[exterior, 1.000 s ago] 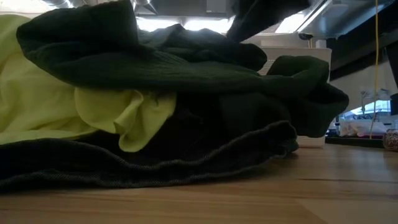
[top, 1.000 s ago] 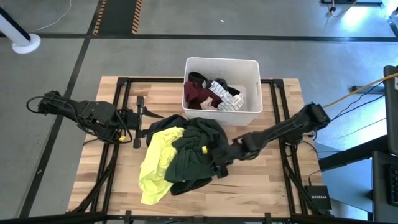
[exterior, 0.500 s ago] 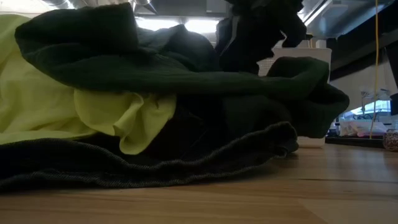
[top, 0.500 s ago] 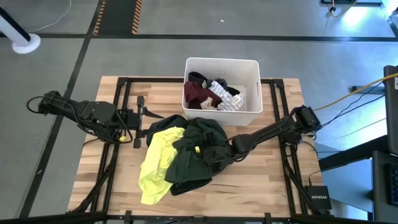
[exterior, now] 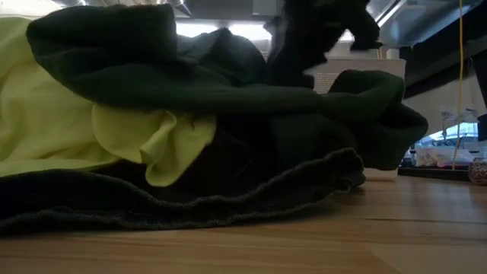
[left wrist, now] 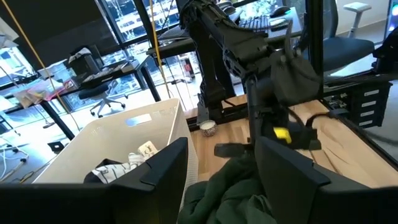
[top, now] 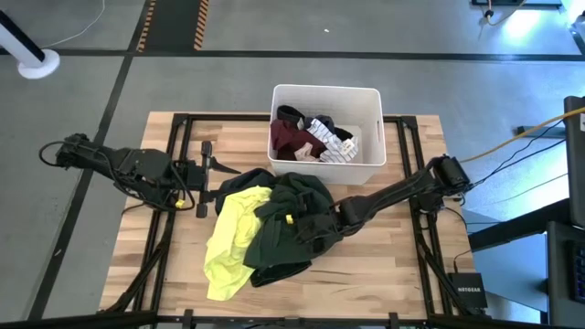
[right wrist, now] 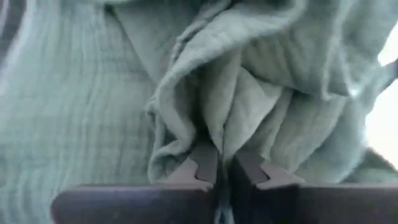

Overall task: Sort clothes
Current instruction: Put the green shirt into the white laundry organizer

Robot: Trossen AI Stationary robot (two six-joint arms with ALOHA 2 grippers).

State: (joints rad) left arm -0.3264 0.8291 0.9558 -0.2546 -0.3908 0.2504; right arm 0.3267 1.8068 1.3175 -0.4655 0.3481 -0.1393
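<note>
A dark green garment (top: 285,224) lies heaped mid-table, its left part overlapping a neon yellow garment (top: 228,245) that is spread on the wood. My right gripper (top: 305,230) is sunk into the green heap and shut on its cloth (right wrist: 225,160). A maroon piece (top: 291,139), a black piece (top: 291,114) and a striped piece (top: 331,144) lie inside the white bin (top: 370,100). My left gripper (top: 208,178) waits open at the table's left, above the wood, with nothing between its fingers (left wrist: 158,168). My right gripper pinches a bunched fold (right wrist: 214,127) on the top of the dark green garment between its two fingers, with several layers gathered in. The fingers slant down from the table's right. The garment rests slack on the table and on the yellow one.
The white bin stands at the table's far middle, just beyond the heap. Bare wood (top: 384,265) shows at the near right and near left. Beyond the table there are desks and chairs (left wrist: 106,99).
My right gripper has gone toward the table's left edge and down, into the top of the dark green heap. The upper folds of the green cloth have shifted a little around it. The yellow garment stays put.
</note>
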